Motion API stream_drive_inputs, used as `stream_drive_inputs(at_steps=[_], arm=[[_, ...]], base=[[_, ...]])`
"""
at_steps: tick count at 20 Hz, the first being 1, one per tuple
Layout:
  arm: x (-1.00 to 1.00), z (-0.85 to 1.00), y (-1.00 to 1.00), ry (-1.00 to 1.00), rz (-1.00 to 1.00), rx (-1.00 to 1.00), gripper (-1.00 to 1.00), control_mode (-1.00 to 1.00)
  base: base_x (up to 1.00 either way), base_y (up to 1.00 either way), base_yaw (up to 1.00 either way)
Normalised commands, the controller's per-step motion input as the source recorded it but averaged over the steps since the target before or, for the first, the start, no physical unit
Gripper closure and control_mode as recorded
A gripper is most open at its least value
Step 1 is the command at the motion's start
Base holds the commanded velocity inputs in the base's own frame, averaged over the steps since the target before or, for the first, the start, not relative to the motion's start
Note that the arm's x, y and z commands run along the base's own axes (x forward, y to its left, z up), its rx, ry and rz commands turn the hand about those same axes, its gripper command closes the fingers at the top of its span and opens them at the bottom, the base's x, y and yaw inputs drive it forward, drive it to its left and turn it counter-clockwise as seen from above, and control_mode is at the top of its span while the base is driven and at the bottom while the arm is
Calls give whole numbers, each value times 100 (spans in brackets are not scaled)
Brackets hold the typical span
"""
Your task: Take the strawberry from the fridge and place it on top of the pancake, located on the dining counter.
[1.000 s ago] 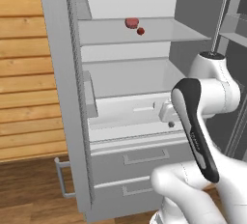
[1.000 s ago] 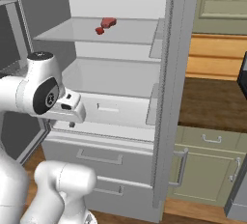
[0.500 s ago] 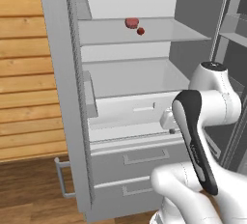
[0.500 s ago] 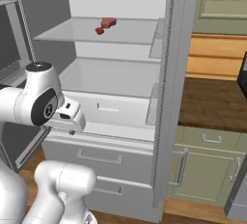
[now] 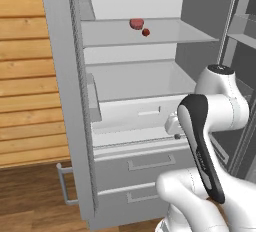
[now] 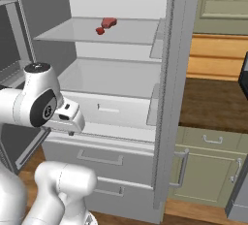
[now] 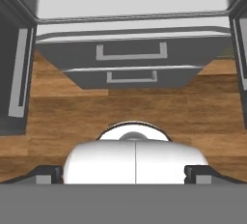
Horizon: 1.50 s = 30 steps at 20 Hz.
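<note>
The fridge (image 5: pixel 67 86) stands open in front of me. The strawberry (image 5: pixel 145 32) (image 6: pixel 100 31), a small red lump, lies on the upper grey shelf (image 5: pixel 170 33). A larger pinkish-red item (image 5: pixel 136 23) rests just behind it. My gripper (image 7: pixel 124 172) is open with nothing between its widely spread fingertips (image 7: pixel 48 172). It hangs well below the shelf and points down at the floor before the lower drawers (image 7: pixel 130 51). My hand (image 6: pixel 68 118) shows low at the left. The pancake and the dining counter are out of view.
A wide pale drawer (image 5: pixel 135 116) sits under the shelf, with two handled drawers (image 6: pixel 99 158) below it. The open fridge doors flank me, with door bins (image 5: pixel 92 103). Green-grey cabinets (image 6: pixel 208 170) under a dark wooden top (image 6: pixel 213 103) stand at the right. A wood-plank wall (image 5: pixel 25 76) is at the left.
My arm has folded slightly lower, taking the hand down in front of the drawers. The gripper stays open and the red items have not moved.
</note>
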Motion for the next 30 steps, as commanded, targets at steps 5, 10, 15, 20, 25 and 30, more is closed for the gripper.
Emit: stream_drive_inputs(at_steps=[5, 10, 15, 20, 25, 30], arm=[[0, 0, 0, 0, 0, 0, -100, 100], [0, 0, 0, 0, 0, 0, -100, 100], [0, 0, 0, 0, 0, 0, -100, 100], [0, 0, 0, 0, 0, 0, -100, 100], [0, 0, 0, 0, 0, 0, -100, 100], [0, 0, 0, 0, 0, 0, -100, 100]], base=[[33, 32, 0], [57, -2, 0], [57, -12, 0], [67, 0, 0], [63, 0, 0], [17, 0, 0]])
